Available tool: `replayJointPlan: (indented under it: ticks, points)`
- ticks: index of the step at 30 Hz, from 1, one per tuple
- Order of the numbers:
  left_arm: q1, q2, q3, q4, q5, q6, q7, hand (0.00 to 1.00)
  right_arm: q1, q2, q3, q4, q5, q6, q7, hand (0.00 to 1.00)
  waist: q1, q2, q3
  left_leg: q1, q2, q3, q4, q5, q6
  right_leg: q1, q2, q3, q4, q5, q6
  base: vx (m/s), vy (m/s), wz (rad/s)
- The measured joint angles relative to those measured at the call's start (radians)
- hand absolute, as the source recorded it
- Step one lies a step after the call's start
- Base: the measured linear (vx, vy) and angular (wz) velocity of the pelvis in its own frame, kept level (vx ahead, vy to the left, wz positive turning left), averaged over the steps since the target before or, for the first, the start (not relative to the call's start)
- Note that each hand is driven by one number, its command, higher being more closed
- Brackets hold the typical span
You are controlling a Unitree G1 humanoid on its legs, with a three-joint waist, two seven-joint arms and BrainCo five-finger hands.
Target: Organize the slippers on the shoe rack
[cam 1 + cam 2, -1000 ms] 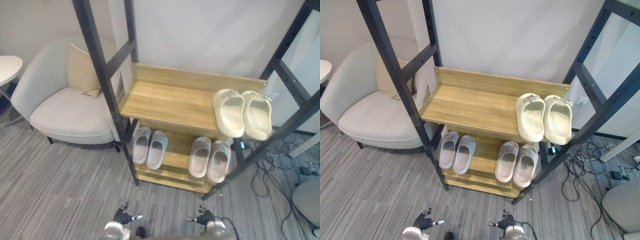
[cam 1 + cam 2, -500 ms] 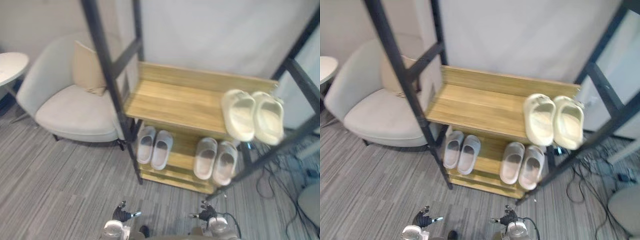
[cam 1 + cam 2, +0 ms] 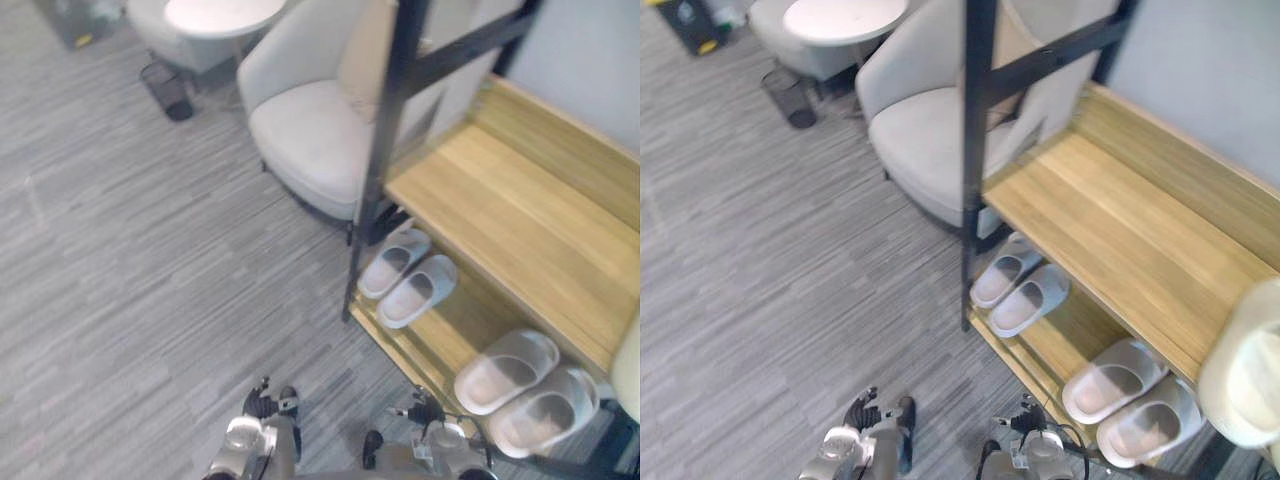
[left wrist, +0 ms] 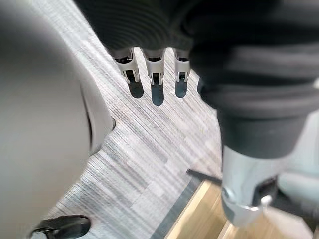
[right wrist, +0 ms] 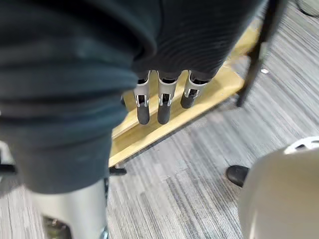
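Two grey slippers (image 3: 420, 290) lie on the shoe rack (image 3: 500, 200), beyond the right hand.

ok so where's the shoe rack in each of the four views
Left eye view: shoe rack fills the right side, slanting.
Right eye view: right side too.
Left wrist view: a wedge of its wood where the grey carpet ends.
Right wrist view: its low wooden board behind the right hand.
Shared landmark: the grey carpet at its foot.
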Motion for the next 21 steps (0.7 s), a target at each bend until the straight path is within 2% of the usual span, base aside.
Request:
replayJointPlan:
  ticks: [1,2,3,4,6,7,8,10,11,12,13,14,17,18,19,21]
  points:
    - [0.000,0.009,-0.012,-0.001,0.001,0.000,0.000,0.00,0.008,0.001,0.000,-0.014,0.000,-0.006,0.000,0.00,-0.008,-0.009,-0.004,0.008,-0.038,-0.030,-0.079,0.028,0.004,0.005,-0.016,-0.015,-0.038,0.007,-0.008,0.07,0.179,1.16]
    - [-0.011,0.017,-0.016,-0.002,0.003,0.000,-0.001,0.00,0.000,0.008,0.000,-0.011,0.000,-0.010,0.001,0.00,-0.010,-0.018,-0.004,0.019,-0.048,0.008,-0.113,0.005,0.018,0.016,-0.040,-0.055,-0.073,0.017,0.013,0.11,0.211,1.03]
    - [-0.014,0.019,-0.004,0.005,0.008,0.003,-0.001,0.00,-0.014,0.014,0.000,-0.013,0.001,-0.010,0.003,0.00,-0.008,-0.010,0.004,0.005,0.009,0.124,0.024,-0.086,0.039,0.036,-0.036,-0.080,-0.077,0.019,0.036,0.11,0.179,0.69]
    - [-0.019,0.018,-0.002,0.012,0.011,0.004,-0.001,0.00,-0.014,0.012,-0.001,-0.014,0.001,-0.010,0.003,0.00,-0.009,0.004,0.007,0.012,0.028,0.166,0.051,-0.117,0.023,0.051,-0.030,-0.098,-0.069,0.019,0.036,0.13,0.101,0.74]
    - [-0.018,0.019,-0.007,0.019,0.020,0.000,-0.001,0.00,-0.002,0.023,-0.001,-0.012,0.002,-0.005,0.006,0.00,-0.010,-0.006,0.013,0.050,-0.012,0.138,0.006,-0.104,0.037,0.082,-0.041,-0.118,-0.061,0.028,0.039,0.07,0.117,0.66]
    - [-0.013,0.023,-0.011,0.020,0.021,0.002,-0.001,0.00,0.010,0.036,-0.001,-0.012,0.001,-0.006,0.008,0.00,-0.010,-0.017,0.006,0.086,-0.053,0.115,-0.061,-0.071,0.048,0.087,-0.058,-0.112,-0.054,0.039,0.027,0.03,0.182,0.68]
    - [-0.012,0.033,-0.018,0.020,0.021,0.001,-0.001,0.00,0.014,0.043,0.000,-0.011,0.001,-0.006,0.010,0.00,-0.011,-0.016,0.004,0.097,-0.073,0.085,-0.090,-0.058,0.054,0.089,-0.063,-0.102,-0.043,0.047,0.027,0.01,0.216,0.81]
    - [-0.011,0.039,-0.022,0.021,0.021,0.001,0.000,0.00,0.012,0.045,0.004,-0.008,0.001,-0.004,0.011,0.00,-0.010,-0.017,0.005,0.096,-0.088,0.059,-0.096,-0.057,0.060,0.080,-0.076,-0.098,0.010,0.053,0.044,-0.01,0.151,0.56]
    - [0.005,0.050,-0.028,0.022,0.020,0.002,0.000,0.00,0.008,0.046,0.012,-0.009,0.001,-0.003,0.012,0.00,-0.005,-0.017,0.005,0.112,-0.107,0.017,-0.133,-0.059,0.057,0.019,-0.108,-0.086,0.179,0.053,0.047,-0.02,0.096,0.45]
    - [0.010,0.049,-0.030,0.022,0.020,0.002,0.000,0.00,0.010,0.046,0.012,-0.009,0.001,-0.003,0.012,0.00,-0.006,-0.016,0.005,0.120,-0.111,0.005,-0.142,-0.054,0.057,-0.005,-0.113,-0.073,0.226,0.051,0.043,-0.01,0.137,0.84]
    - [0.014,0.053,-0.037,0.024,0.020,0.002,0.001,0.00,0.019,0.046,0.012,-0.008,0.001,-0.003,0.013,0.00,-0.012,-0.017,0.005,0.145,-0.126,-0.039,-0.177,-0.046,0.053,-0.039,-0.095,0.002,0.296,0.010,0.047,0.03,0.045,0.91]
    - [0.020,0.055,-0.036,0.025,0.019,0.002,0.002,0.00,0.027,0.046,0.013,-0.010,0.000,-0.003,0.016,0.00,-0.011,-0.018,0.005,0.172,-0.135,-0.072,-0.220,-0.035,0.036,-0.062,-0.051,0.082,0.297,-0.025,0.056,0.05,0.045,0.94]
    - [0.028,0.055,-0.023,0.036,0.005,0.002,0.003,0.00,0.033,0.039,0.022,-0.010,0.000,-0.006,0.018,0.00,-0.016,-0.015,0.004,0.221,-0.153,-0.158,-0.302,-0.004,0.022,-0.128,0.030,0.166,0.258,-0.049,0.054,0.06,-0.030,0.82]
    - [0.026,0.054,-0.014,0.040,0.000,0.001,0.002,0.00,0.034,0.038,0.021,-0.010,0.000,-0.006,0.018,0.00,-0.022,-0.016,0.004,0.227,-0.161,-0.186,-0.315,0.002,0.019,-0.141,0.042,0.173,0.242,-0.048,0.052,0.06,-0.079,1.22]
    - [0.026,0.053,-0.005,0.043,-0.001,0.001,0.002,0.00,0.037,0.037,0.021,-0.010,0.000,-0.006,0.018,0.00,-0.035,-0.017,0.003,0.229,-0.175,-0.224,-0.318,0.003,0.018,-0.149,0.046,0.174,0.222,-0.046,0.033,0.07,-0.121,1.47]
    - [0.033,0.051,0.006,0.044,-0.001,0.001,0.001,0.00,0.051,0.037,0.018,-0.010,0.010,-0.007,0.018,0.00,-0.045,-0.038,-0.009,0.235,-0.205,-0.263,-0.316,0.003,0.018,-0.142,0.032,0.163,0.159,-0.038,0.010,0.10,-0.173,1.43]
